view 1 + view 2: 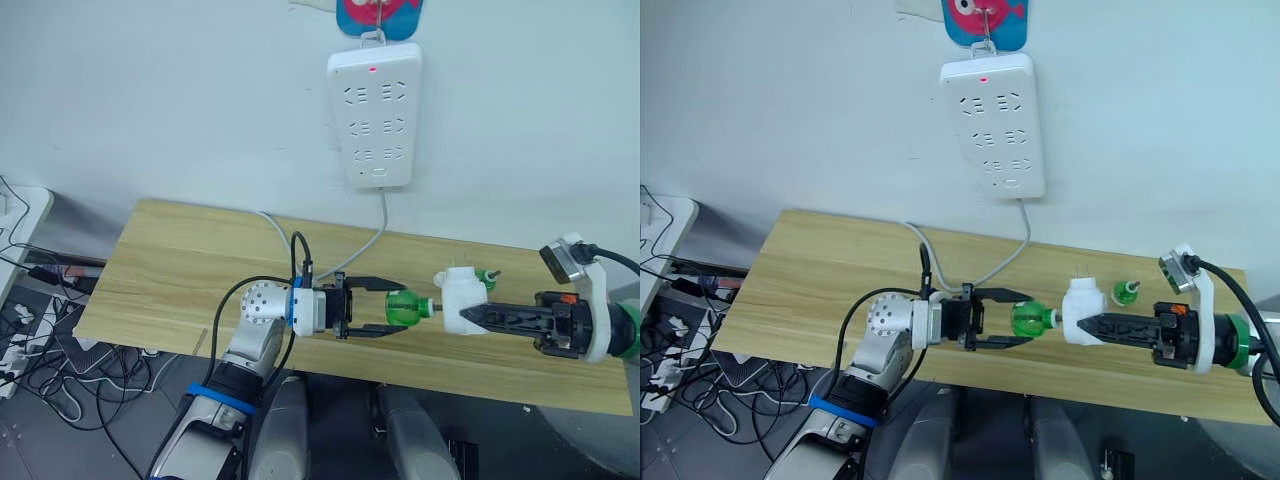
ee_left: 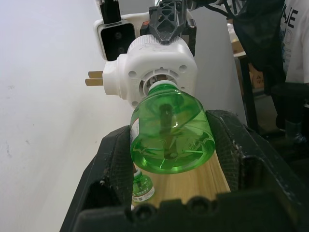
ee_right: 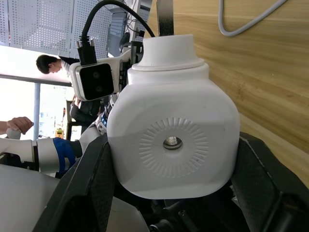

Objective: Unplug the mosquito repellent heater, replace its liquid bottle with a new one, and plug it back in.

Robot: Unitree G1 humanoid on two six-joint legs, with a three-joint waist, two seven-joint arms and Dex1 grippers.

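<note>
Over the front half of the wooden table (image 1: 170,270), in the left eye view: left gripper (image 1: 388,309) holding the liquid bottle (image 1: 407,307) between its two black fingers, bottle lying sideways with its neck and dark wick pointing toward the mosquito repellent heater (image 1: 463,301); right gripper (image 1: 470,317) clamping the heater from the opposite side, prongs pointing up and away toward the wall. Bottle neck sitting just at the heater's opening, wick bridging the two. The old one (image 1: 485,277) standing on the table just behind the heater, near the right arm. White power strip (image 1: 375,112) hanging on the wall above the table, red light glowing near its top, grey cable (image 1: 350,255) trailing down onto the tabletop. In the right eye view: same arrangement, heater (image 1: 1081,311) and bottle (image 1: 1032,319) being held in line between the two grippers above the table's front edge, uncapped bottle (image 1: 1127,292) standing apart behind them. In the left wrist view: fingers (image 2: 113,164) pressing on both sides of the green bottle (image 2: 171,133), its neck entering the round socket of the heater (image 2: 154,72), two metal prongs showing at the heater's side; another small green bottle (image 2: 141,186) standing on the wood beyond. In the right wrist view: heater body (image 3: 174,140) sitting gripped between the right fingers (image 3: 94,183), its ribbed face with a central screw facing the camera, collar pointing away toward the wall.
</note>
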